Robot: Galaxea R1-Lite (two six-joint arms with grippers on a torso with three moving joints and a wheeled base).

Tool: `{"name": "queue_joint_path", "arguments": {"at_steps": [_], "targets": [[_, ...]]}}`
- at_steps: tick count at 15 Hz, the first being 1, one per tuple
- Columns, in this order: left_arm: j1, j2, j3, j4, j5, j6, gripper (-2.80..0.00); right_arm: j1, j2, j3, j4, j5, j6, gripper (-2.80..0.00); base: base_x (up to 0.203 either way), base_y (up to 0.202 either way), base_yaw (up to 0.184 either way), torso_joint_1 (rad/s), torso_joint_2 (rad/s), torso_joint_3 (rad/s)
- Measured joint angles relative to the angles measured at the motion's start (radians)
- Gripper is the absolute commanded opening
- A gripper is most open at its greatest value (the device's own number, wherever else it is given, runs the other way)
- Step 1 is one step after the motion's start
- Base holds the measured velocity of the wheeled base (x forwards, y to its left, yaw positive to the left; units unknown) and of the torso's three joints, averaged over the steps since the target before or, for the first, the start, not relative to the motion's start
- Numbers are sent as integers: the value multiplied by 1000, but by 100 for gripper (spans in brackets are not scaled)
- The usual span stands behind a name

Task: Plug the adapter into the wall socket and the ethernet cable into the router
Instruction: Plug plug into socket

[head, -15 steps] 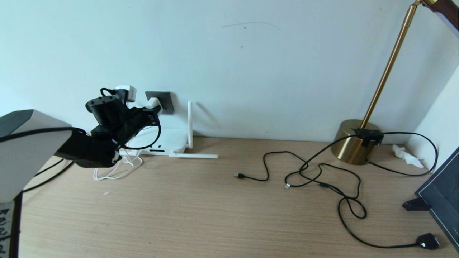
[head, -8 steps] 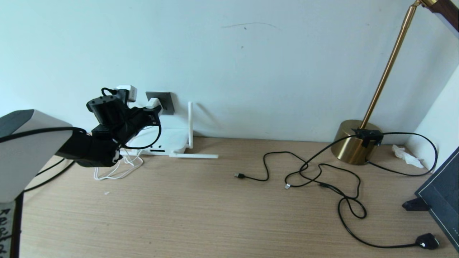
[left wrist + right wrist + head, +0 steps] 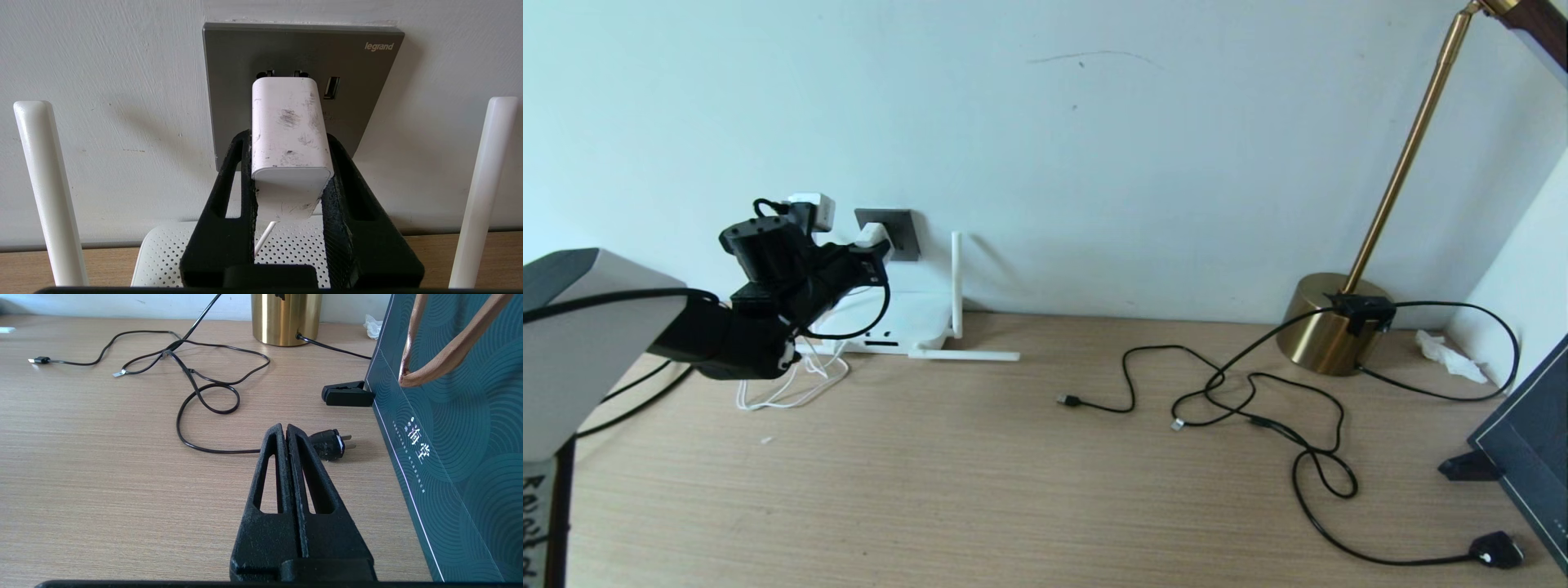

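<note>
Left pincer (image 3: pixel 291 192) is closed partway on the adapter (image 3: pixel 288 126), whose front end meets the wall socket (image 3: pixel 302 53) above the router (image 3: pixel 163 253). The head and right wrist views show the ethernet cable (image 3: pixel 1233 392) well apart on the surface (image 3: pixel 980 490). Right pincer (image 3: pixel 286 435) hangs fully closed and empty.

left end effector (image 3: pixel 290 179): raised, clamped | right end effector (image 3: pixel 286 435): closed, empty

Scuffed white plastic adapter (image 3: pixel 290 134), matt grey wall socket (image 3: pixel 351 81), wood-grain table (image 3: pixel 1013 490), shiny brass lamp base (image 3: pixel 1327 322)
</note>
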State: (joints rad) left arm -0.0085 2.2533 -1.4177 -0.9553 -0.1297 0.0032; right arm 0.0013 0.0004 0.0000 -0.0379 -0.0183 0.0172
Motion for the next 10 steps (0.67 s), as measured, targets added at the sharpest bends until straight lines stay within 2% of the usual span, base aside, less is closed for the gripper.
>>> {"name": "queue_joint_path", "arguments": {"at_steps": [10], "targets": [[-3,-49,74,-19,0,-1,-280,0,0,0,0,0,0,-280,0,0,0,0,0,0]]}}
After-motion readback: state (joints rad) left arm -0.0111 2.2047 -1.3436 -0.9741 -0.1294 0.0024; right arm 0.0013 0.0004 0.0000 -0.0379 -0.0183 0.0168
